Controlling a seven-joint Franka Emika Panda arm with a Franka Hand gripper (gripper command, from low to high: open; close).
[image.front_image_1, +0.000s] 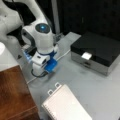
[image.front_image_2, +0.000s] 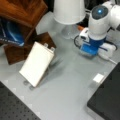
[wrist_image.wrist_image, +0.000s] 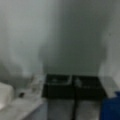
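White panel (image.front_image_1: 66, 105) lies nearest the camera in a front view, ribbed face up, two small tabs at its upper end, flat on the grey surface (image.front_image_1: 100, 92). Same panel (image.front_image_2: 37, 63) in both front views; in one its top end rests against a dark wood block (image.front_image_2: 15, 53). Wooden box (image.front_image_1: 15, 95) sits at a front view's bottom left, just beside the panel.

Gripper (image.front_image_1: 51, 66) hangs low over the surface with dark fingers, tips pointing down, near the panel's tabbed end but apart from it. Gripper (image.front_image_2: 90, 50) also shows at a front view's upper right, well apart from the panel. Fingers look pressed together in the wrist view (wrist_image.wrist_image: 73, 86), two dark pads side by side with nothing between them; blurred, so not certain.

Black-topped case (image.front_image_1: 98, 51) sits at a front view's right, white label on its lid. White lampshade-like cone (image.front_image_2: 68, 11) stands at a front view's top, just beside the arm. Black perforated board (image.front_image_2: 12, 107) fills a front view's bottom left.
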